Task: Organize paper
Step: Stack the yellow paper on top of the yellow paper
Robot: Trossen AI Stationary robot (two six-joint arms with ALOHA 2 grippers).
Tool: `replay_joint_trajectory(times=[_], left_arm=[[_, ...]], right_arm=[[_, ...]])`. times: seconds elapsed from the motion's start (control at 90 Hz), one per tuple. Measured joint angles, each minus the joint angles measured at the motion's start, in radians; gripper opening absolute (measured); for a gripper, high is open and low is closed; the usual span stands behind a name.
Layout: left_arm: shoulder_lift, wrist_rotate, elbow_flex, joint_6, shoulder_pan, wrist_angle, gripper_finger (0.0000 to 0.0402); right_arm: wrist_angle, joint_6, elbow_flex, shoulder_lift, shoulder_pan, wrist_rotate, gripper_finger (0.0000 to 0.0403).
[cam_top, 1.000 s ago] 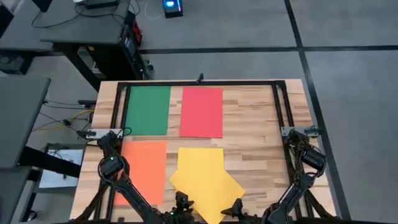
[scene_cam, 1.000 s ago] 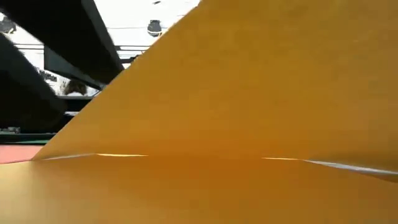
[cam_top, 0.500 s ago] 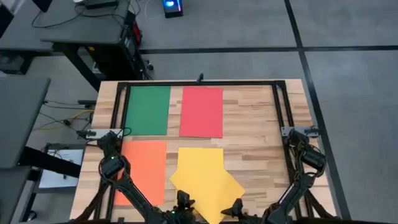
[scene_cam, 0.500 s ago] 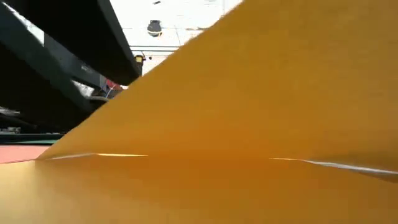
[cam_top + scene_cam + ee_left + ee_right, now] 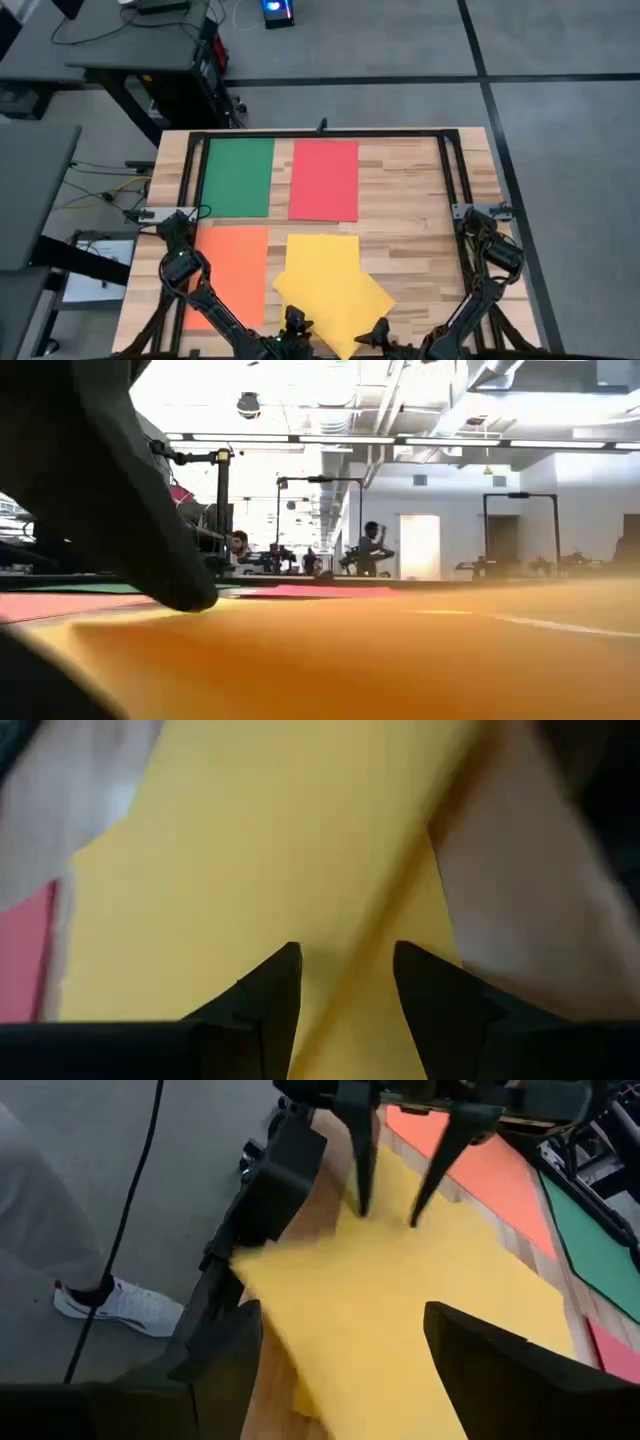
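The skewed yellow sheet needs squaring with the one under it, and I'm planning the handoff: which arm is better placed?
Probably left. The left gripper, open, sits right over the skewed yellow sheet; the right gripper, also open, is near its other corner.

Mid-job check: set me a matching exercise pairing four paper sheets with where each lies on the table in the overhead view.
Things:
1. green sheet
2. red sheet
3. orange sheet
4. yellow sheets

Places:
A. near edge, left, partly under the left arm
B. far row, left
C. near edge, middle, overlapped and skewed
D. far row, right of the green one

Pairs: 1-B, 2-D, 3-A, 4-C
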Motion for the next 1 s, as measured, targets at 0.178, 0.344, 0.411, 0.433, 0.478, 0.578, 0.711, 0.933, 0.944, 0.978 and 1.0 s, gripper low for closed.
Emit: replay_joint_trajectory(times=[0.178,0.344,0.411,0.433,0.478,0.578,0.711,0.933,0.944,0.978,1.0], left_arm=[[0.000,-0.070,-0.001,0.003,0.003,0.002,0.0146],[0.000,-0.072,-0.001,0.011,0.011,0.003,0.0146],[0.000,-0.072,-0.001,0.011,0.011,0.002,0.0146],[0.000,-0.073,-0.001,0.011,0.011,0.001,0.0146],[0.000,-0.073,-0.001,0.010,0.011,-0.003,0.0146],[0.000,-0.074,0.011,-0.025,0.010,-0.037,0.0146],[-0.008,-0.076,0.080,-0.139,0.004,-0.195,0.0146],[-0.111,-0.065,0.131,-0.457,0.002,-0.540,0.0125],[-0.117,-0.061,0.131,-0.475,0.002,-0.559,0.0123],[-0.136,-0.036,0.131,-0.536,0.002,-0.615,0.0115],[-0.148,-0.014,0.127,-0.572,0.003,-0.646,0.0110]], right_arm=[[0.000,0.002,0.000,0.000,-0.007,-0.003,0.0266],[0.003,0.002,0.000,0.000,-0.009,-0.005,0.0266],[0.003,0.002,0.000,0.000,-0.009,-0.007,0.0266],[0.003,0.003,0.000,0.000,-0.008,-0.007,0.0266],[0.003,0.018,0.000,0.000,-0.007,-0.007,0.0266],[-0.026,0.146,0.000,-0.009,-0.001,-0.002,0.0264],[-0.242,0.423,0.000,-0.066,-0.013,-0.034,0.0249],[-0.697,0.769,0.000,-0.182,-0.036,-0.095,0.0180],[-0.715,0.779,0.000,-0.188,-0.037,-0.101,0.0175],[-0.765,0.799,0.000,-0.200,-0.043,-0.126,0.0160],[-0.796,0.808,0.000,-0.208,-0.048,-0.148,0.0149]])
